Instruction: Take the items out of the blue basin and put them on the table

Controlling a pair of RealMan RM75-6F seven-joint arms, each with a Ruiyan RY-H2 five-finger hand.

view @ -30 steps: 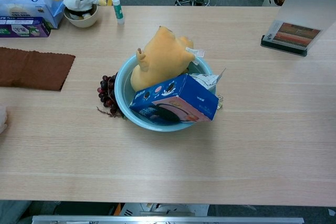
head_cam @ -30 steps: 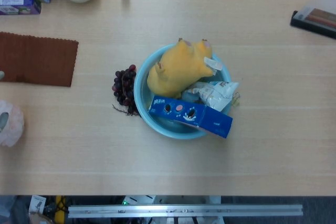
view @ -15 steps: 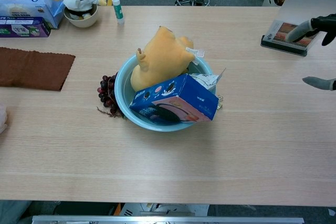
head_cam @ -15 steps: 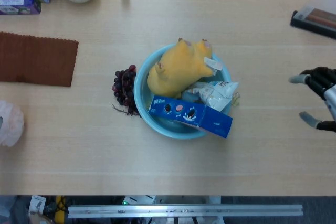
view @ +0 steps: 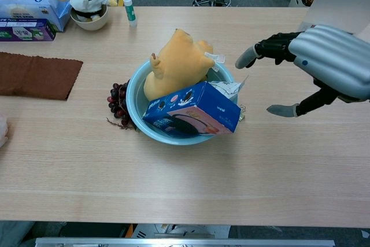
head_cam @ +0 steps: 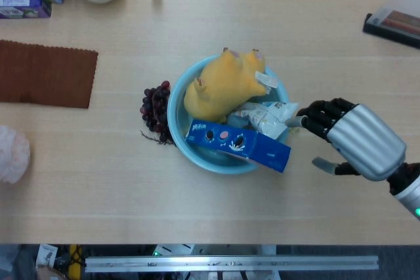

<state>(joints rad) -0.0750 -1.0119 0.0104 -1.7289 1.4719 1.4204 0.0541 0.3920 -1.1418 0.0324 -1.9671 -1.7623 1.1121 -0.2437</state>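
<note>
I see the surface [head_cam: 197,214] carrying the blue basin [head_cam: 178,134] at its middle, holding a yellow plush toy [head_cam: 220,86], a blue box [head_cam: 237,144] and a white packet [head_cam: 268,116]. My right robot hand [head_cam: 357,139] hangs released just right of the basin, fingers spread, holding nothing. Grapes [head_cam: 155,108] touch the basin's left rim.

The right robot hand [head_cam: 351,139] hovered just right of the blue basin [head_cam: 180,137], fingers spread and empty, thumb apart below them.
</note>
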